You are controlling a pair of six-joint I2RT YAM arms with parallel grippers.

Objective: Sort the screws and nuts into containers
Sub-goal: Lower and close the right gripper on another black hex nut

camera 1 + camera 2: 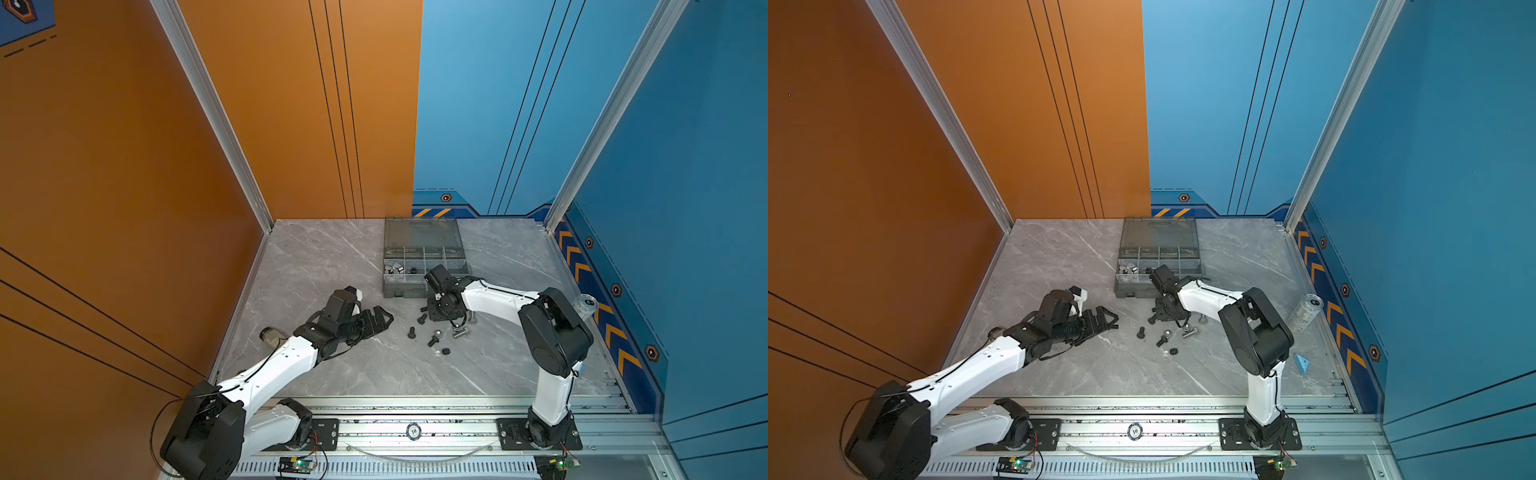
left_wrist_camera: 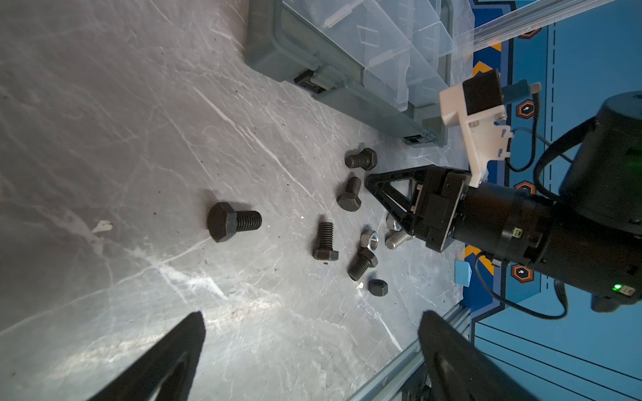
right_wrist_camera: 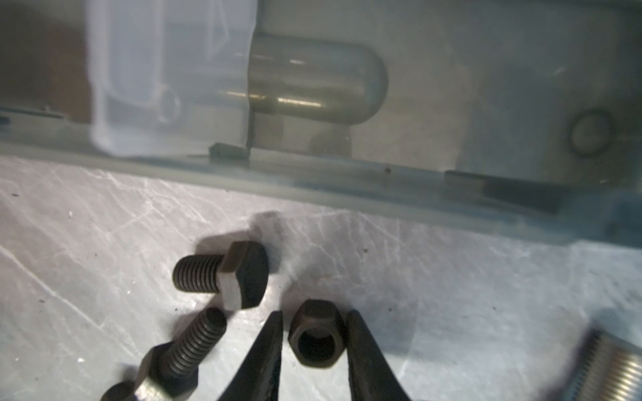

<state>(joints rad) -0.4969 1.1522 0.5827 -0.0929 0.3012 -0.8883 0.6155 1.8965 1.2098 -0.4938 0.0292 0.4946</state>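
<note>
My right gripper [image 3: 315, 312] points down at the table just in front of the grey organizer box [image 1: 405, 286]. Its jaws stand narrowly apart around a black hex nut [image 3: 316, 338]; one finger touches it, the other is a sliver away. Two black screws [image 3: 225, 274] lie right beside it, and a silver screw [image 3: 611, 368] is off to the side. My left gripper [image 2: 312, 316] hovers wide open and empty left of the pile [image 1: 376, 320]. Loose black screws [image 2: 232, 220], a silver nut [image 2: 370, 239] and a black nut [image 2: 378, 287] are scattered on the table. Silver parts fill a front-left compartment [image 1: 394, 269].
The box's lid [image 1: 422, 232] stands open toward the back wall. A silver drink can [image 1: 1304, 311] stands at the right edge, with a blue wedge [image 1: 1302, 363] nearer the front. A poker chip [image 1: 413, 431] rests on the front rail. A small cylinder [image 1: 269, 336] lies by the left arm.
</note>
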